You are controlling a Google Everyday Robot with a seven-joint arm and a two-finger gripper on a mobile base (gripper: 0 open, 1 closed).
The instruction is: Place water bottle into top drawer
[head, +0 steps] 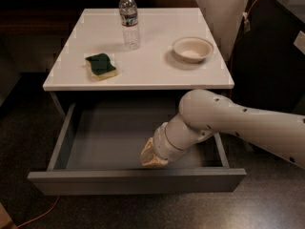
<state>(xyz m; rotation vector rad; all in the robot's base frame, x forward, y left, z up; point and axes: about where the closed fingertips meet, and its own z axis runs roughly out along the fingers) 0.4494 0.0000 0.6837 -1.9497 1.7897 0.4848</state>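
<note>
Top drawer [136, 181] stands open. Gripper [153, 155] sits low inside it, by the near front wall, right of centre; open or closed, can't tell. Water bottle [129, 20] upright on far side of white tabletop [143, 61], w/ sponge [101, 66] and bowl [192, 48].

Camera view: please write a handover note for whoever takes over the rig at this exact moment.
Gripper: low inside the top drawer, near its front wall, right of centre. It is not on the bottle.
Water bottle: upright at the back of the white table, untouched, with a green sponge in front of it to the left and a bowl to the right.
Done: the drawer is pulled open and nothing is visible inside it besides the arm.
Left: lift the arm out, grasp the bottle, and place it in the drawer.
</note>
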